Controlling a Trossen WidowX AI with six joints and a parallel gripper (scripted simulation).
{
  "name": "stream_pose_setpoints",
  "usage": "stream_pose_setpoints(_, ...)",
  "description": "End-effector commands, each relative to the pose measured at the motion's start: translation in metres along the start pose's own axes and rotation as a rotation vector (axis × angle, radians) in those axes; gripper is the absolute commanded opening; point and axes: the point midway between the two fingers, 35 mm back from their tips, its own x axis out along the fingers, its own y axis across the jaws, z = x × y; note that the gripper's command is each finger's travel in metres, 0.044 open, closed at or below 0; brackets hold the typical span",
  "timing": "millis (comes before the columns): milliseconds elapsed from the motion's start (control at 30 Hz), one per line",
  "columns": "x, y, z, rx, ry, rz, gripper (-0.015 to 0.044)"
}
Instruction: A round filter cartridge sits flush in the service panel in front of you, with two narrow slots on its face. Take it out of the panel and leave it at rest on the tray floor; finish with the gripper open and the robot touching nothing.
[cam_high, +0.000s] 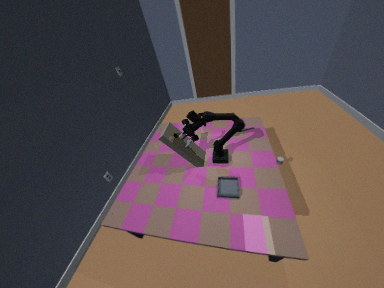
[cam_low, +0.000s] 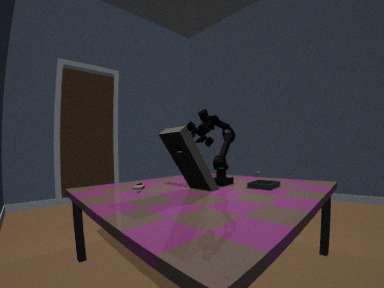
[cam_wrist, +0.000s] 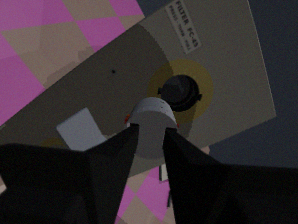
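A bare, plain room used as a robot test space: blue-grey walls, a brown door in a pale frame, a tan floor, and wall sockets. One table with a pink-and-tan chequered top carries a black arm and a slanted service panel.

tilted service panel just ahead of pincer, tray well apart
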Motion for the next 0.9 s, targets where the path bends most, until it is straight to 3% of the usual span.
stream_pose_setpoints(0,0.000,0.007,-0.006,0.007,-0.006,-0.014,0.0000)
stream_pose_setpoints(300,0.005,0.031,-0.022,0.007,-0.006,-0.014,0.0000)
stream_pose_setpoints(467,0.005,0.027,-0.019,0.000,0.001,0.001,0.0114)
stream_pose_setpoints(867,0.004,0.026,-0.019,0.006,-0.005,-0.012,0.0114)
